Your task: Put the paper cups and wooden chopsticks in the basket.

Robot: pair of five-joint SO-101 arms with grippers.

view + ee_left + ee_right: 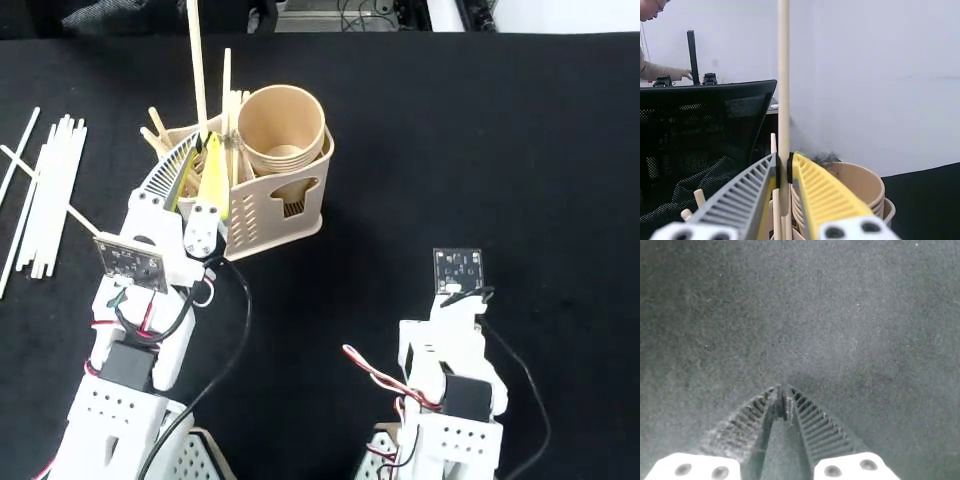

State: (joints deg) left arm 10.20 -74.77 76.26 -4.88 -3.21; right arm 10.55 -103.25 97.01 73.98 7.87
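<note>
Clamped upright in the left gripper (784,167), a wooden chopstick (783,75) stands over the basket (265,212) just beneath it, paper cups (283,125) alongside; let go off-plumb, it could strike the rim and topple out, while the right gripper (782,401) sits closed, empty.

The counter (480,150) is covered edge to edge in a black, matte, slightly fuzzy cloth. A beige slotted basket (275,205) stands on it, left of centre and toward the far side. Well apart from the basket, near the counter's left edge, a bundle of loose wooden chopsticks (55,185) lies flat, most of them side by side and roughly parallel, pointing away from the near edge. One single chopstick (70,212) lies slantwise across the bundle, and another stray chopstick (20,155) lies just left of it. The right half of the cloth is bare black fabric.
</note>
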